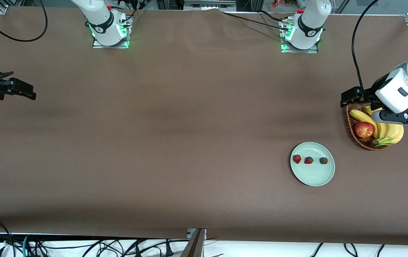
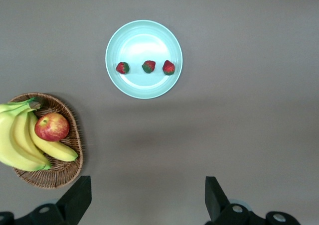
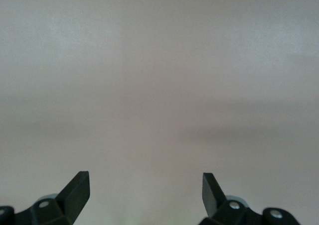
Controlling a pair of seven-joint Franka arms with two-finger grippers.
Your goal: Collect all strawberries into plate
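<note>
You find three tiny red strawberries [image 1: 308,160] resting inside the pale mint-green round plate [image 1: 312,178], so collection looks complete; the left pincer [image 2: 147,200] hangs released over the brown wicker basket [image 1: 349,123], and the right pincer [image 3: 145,197] waits released over bare worktop [image 1: 175,135].

— Item one?
— Plate [image 1: 312,175]: round, shallow, pale mint-green, plain raised rim. Flat on the counter, toward the left arm's end.
— Contents?
— Strawberries [image 1: 308,160], three: tiny, red, green leafy caps. All in the plate, in a row, apart from one another, on the half farther from the front camera. The one at the row's end nearest the left arm's end of the counter shows more green.
</note>
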